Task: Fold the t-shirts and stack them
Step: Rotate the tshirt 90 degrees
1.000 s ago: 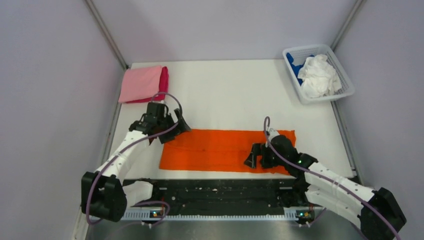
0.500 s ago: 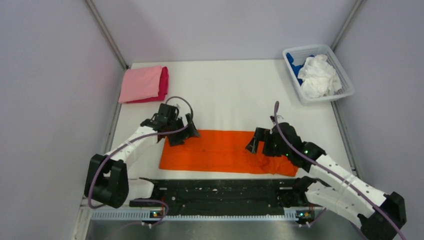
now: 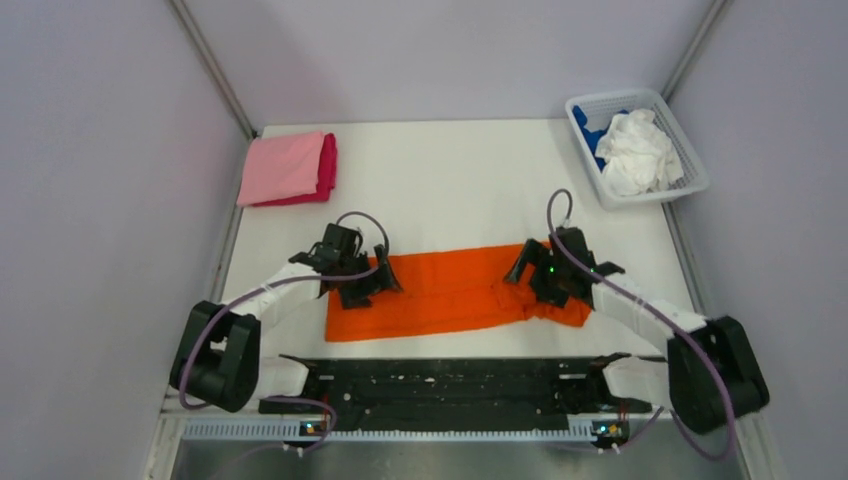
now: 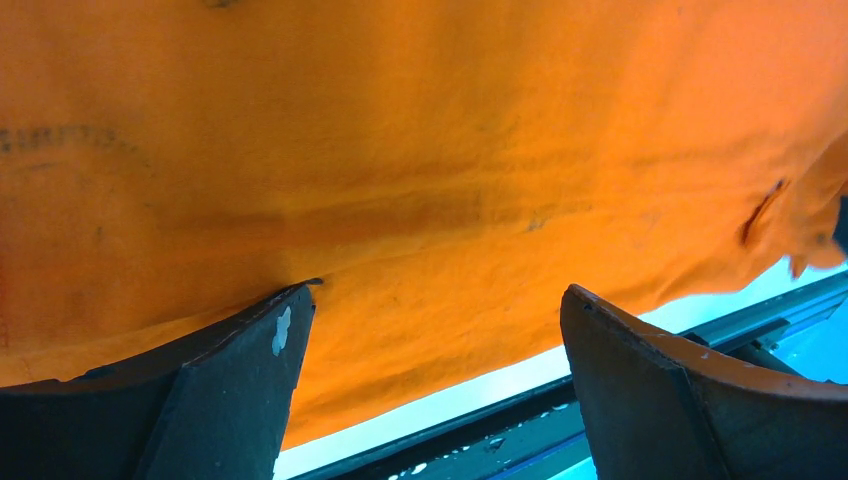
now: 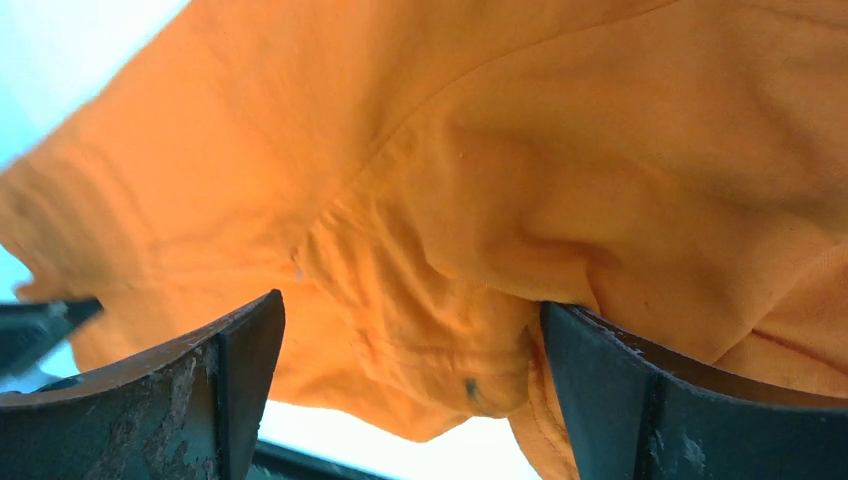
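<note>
Within 1 second the left arm has moved slightly inward and toward the front, the right arm toward the back: the left claw now sits over the left end of the orange t-shirt, the right claw over its right end, each with jaws spread wide, holding nothing. The shirt lies as a long band on the tabletop near the arms, right end rumpled; a turn of the band looks about to start
</note>
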You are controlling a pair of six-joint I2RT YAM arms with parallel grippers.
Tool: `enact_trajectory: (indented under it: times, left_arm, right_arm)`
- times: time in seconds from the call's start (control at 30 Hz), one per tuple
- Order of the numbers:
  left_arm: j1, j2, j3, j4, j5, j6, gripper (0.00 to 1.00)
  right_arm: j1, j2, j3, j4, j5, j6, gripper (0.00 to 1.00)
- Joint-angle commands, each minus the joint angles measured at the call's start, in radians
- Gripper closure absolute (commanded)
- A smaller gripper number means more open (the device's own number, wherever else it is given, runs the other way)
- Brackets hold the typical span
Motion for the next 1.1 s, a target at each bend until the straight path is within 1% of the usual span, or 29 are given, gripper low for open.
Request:
enact_trajectory:
  times: [0.0, 0.07, 0.13, 0.2, 0.23, 0.3, 0.33, 0.37, 0.5, 0.7, 0.77, 0.87, 0.97, 1.07]
  left_arm:
    - [-0.041, -0.008, -0.05, 0.074, 0.007, -0.074, 0.01]
    - [-0.073, -0.023, -0.048, 0.081, 0.013, -0.126, 0.01]
    - [-0.122, -0.048, -0.057, 0.114, -0.002, -0.183, 0.01]
    - [-0.184, -0.063, -0.073, 0.162, -0.042, -0.247, 0.01]
    - [-0.208, -0.062, -0.077, 0.194, -0.056, -0.275, 0.01]
    - [-0.257, -0.042, -0.076, 0.258, -0.08, -0.327, 0.01]
    - [-0.282, -0.022, -0.069, 0.287, -0.092, -0.347, 0.01]
    - [-0.311, 0.002, -0.054, 0.315, -0.106, -0.356, 0.01]
    - [-0.418, 0.15, 0.053, 0.367, -0.144, -0.345, 0.01]
    - [-0.494, 0.39, 0.25, 0.394, -0.071, -0.299, 0.01]
    - [-0.505, 0.435, 0.298, 0.398, -0.064, -0.295, 0.01]
    - [-0.514, 0.452, 0.358, 0.391, -0.063, -0.296, 0.01]
    - [-0.528, 0.409, 0.388, 0.358, -0.086, -0.263, 0.01]
    - [-0.544, 0.326, 0.414, 0.256, -0.155, -0.204, 0.01]
  right_arm:
    - [-0.116, 0.306, 0.125, 0.276, -0.048, -0.172, 0.01]
    - [-0.128, 0.461, 0.279, 0.264, -0.044, -0.275, 0.01]
    - [-0.131, 0.611, 0.449, 0.229, -0.043, -0.343, 0.01]
    - [-0.131, 0.764, 0.598, 0.268, -0.078, -0.384, 0.01]
    - [-0.131, 0.84, 0.692, 0.252, -0.104, -0.402, 0.01]
    - [-0.13, 1.003, 0.907, 0.164, -0.187, -0.455, 0.01]
    - [-0.127, 1.072, 1.05, 0.11, -0.226, -0.474, 0.01]
    - [-0.121, 1.134, 1.138, 0.077, -0.254, -0.487, 0.01]
    - [-0.088, 1.334, 1.429, 0.059, -0.331, -0.483, 0.01]
    - [-0.053, 1.609, 1.838, 0.07, -0.415, -0.491, 0.01]
    - [-0.053, 1.658, 1.929, 0.087, -0.444, -0.496, 0.01]
    - [-0.054, 1.642, 1.977, 0.103, -0.442, -0.522, 0.01]
    - [-0.054, 1.533, 1.957, 0.099, -0.394, -0.579, 0.01]
    - [-0.055, 1.383, 1.91, 0.091, -0.373, -0.613, 0.01]
